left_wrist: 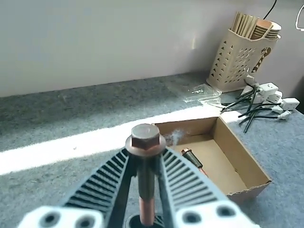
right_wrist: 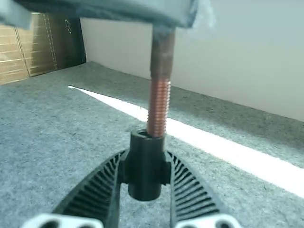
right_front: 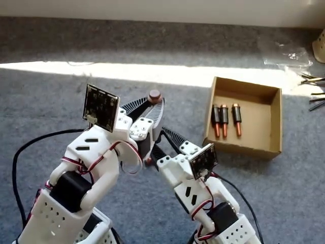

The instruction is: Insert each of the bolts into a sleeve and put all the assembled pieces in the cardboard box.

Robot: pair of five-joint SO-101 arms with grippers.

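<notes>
My left gripper point(left_wrist: 145, 161) is shut on a copper bolt point(left_wrist: 145, 138), which points hex head up and thread down; the high view shows its head point(right_front: 154, 95) above the left gripper point(right_front: 148, 108). Just below it, my right gripper point(right_wrist: 145, 166) is shut on a black sleeve point(right_wrist: 144, 164), held upright. The bolt's threaded tip point(right_wrist: 157, 107) sits in the sleeve's open top. In the high view the right gripper point(right_front: 158, 144) is under the left one, at the middle of the table. To their right, the cardboard box point(right_front: 244, 147) holds three assembled pieces point(right_front: 225, 119).
Grey carpet covers the table, with a sunlit strip across it. A clear plastic bag point(right_front: 284, 53) and black cables point(right_front: 315, 96) lie beyond the box. A beige basket point(left_wrist: 240, 54) and white plugs point(left_wrist: 270, 92) stand by the wall.
</notes>
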